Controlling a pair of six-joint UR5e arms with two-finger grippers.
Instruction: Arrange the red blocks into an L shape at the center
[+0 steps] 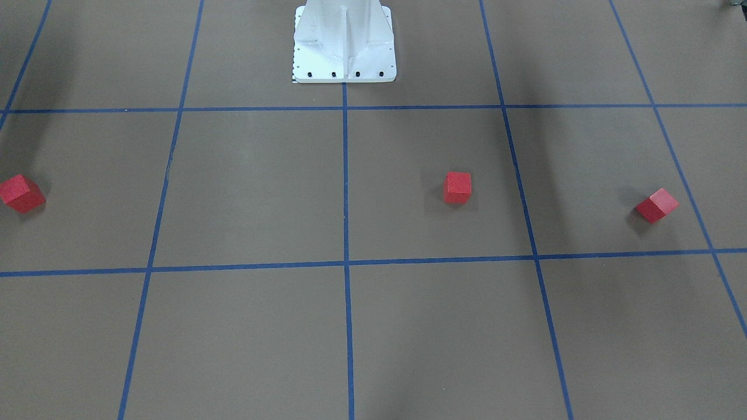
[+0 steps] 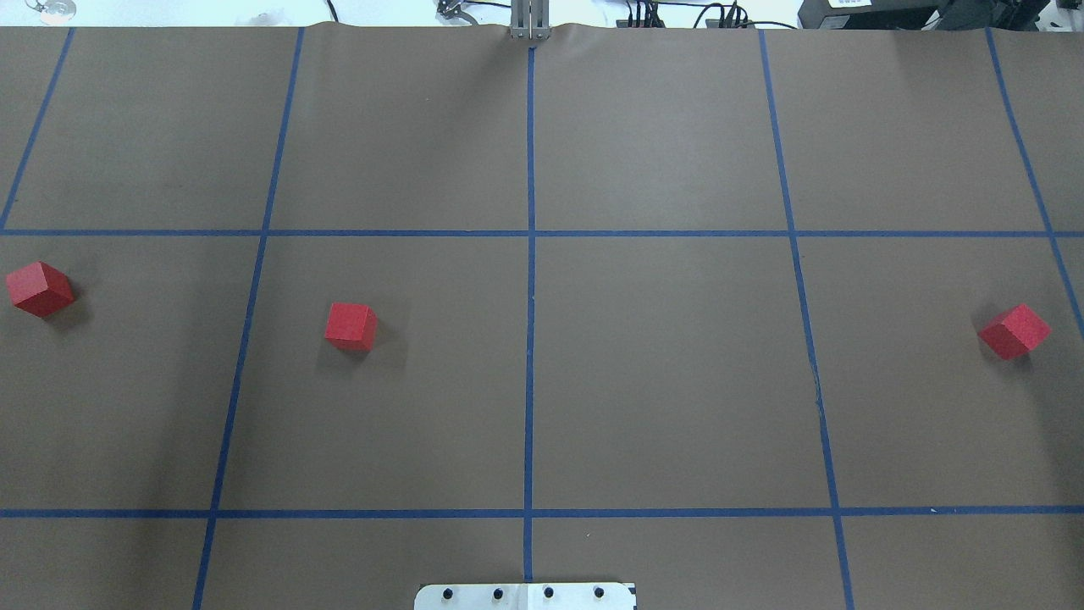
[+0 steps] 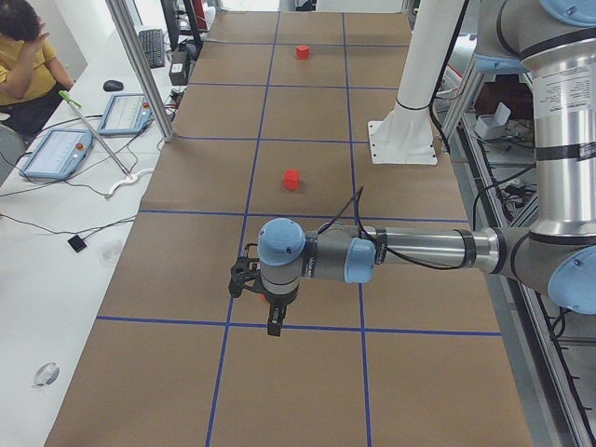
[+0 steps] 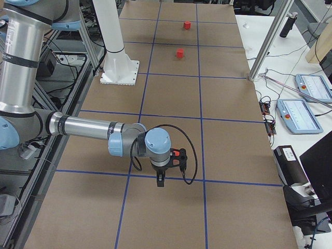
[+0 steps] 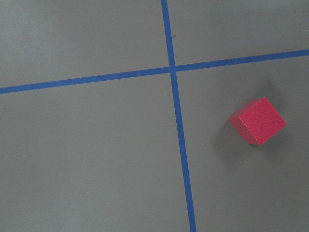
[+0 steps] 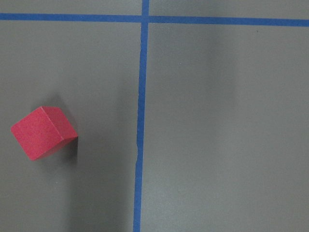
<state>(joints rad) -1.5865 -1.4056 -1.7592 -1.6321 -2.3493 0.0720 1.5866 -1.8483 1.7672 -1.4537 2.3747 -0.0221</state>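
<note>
Three red blocks lie well apart, the inner one nearer my left gripper than my right gripper; whether either is parted, I cannot tell.

Left gripper and right gripper point straight down.

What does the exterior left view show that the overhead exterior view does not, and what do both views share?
Only exterior left: the left arm stretched out over the table, and a person in a yellow shirt at a side desk.
Only overhead: the leftmost red block unobstructed, near the left edge. No arm appears.
Both: the brown table with its blue tape grid, the middle red block and the right-hand red block, lying well apart.
</note>
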